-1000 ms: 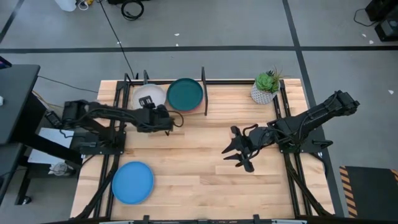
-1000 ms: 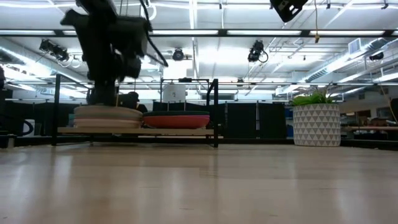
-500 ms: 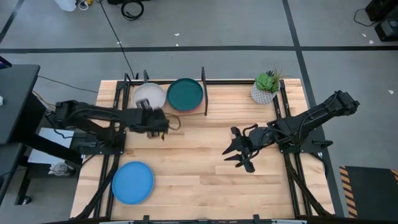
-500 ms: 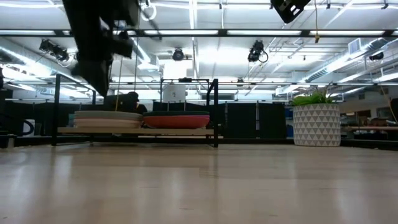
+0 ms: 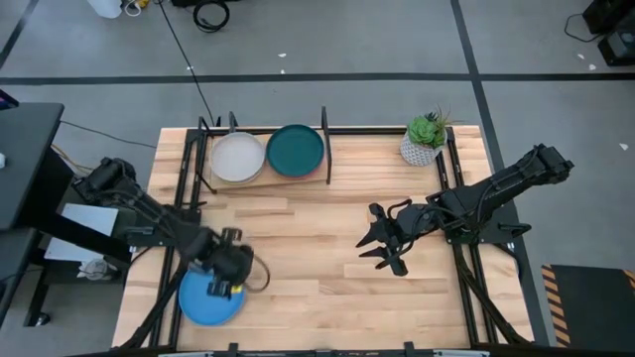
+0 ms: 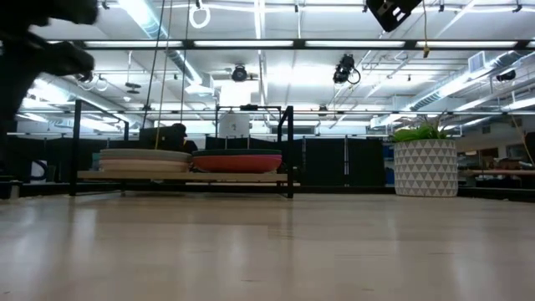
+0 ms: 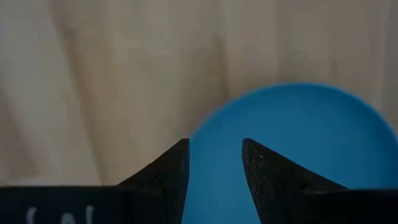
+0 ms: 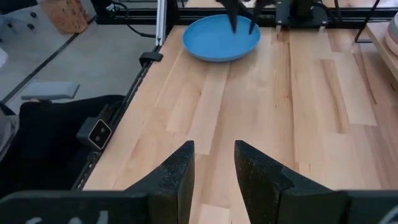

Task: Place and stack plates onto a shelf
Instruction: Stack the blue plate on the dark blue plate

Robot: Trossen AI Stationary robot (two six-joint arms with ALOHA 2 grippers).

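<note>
A blue plate [image 5: 203, 297] lies flat on the tabletop at the near left. My left gripper [image 5: 224, 282] hangs over its right part, pointing down, open and holding nothing; in the left wrist view its fingertips [image 7: 214, 162] stand apart above the blue plate [image 7: 292, 143] near its rim. The shelf [image 5: 325, 159] stands at the far left. It carries a stack topped by a pale plate [image 5: 238, 157] and another topped by a dark teal plate [image 5: 296, 151]. My right gripper [image 5: 382, 243] waits open and empty at the middle right.
A white pot with a green plant [image 5: 424, 141] stands at the far right. In the low view the shelf's two plate stacks [image 6: 192, 160] sit between black uprights. Bare wood stretches across the table's middle [image 5: 317, 258].
My left gripper has swung away from the shelf toward the table's near edge. It has tipped to point down and now hangs over the blue plate. The top pale plate has settled lower onto its stack; the other plates have stayed where they were.
</note>
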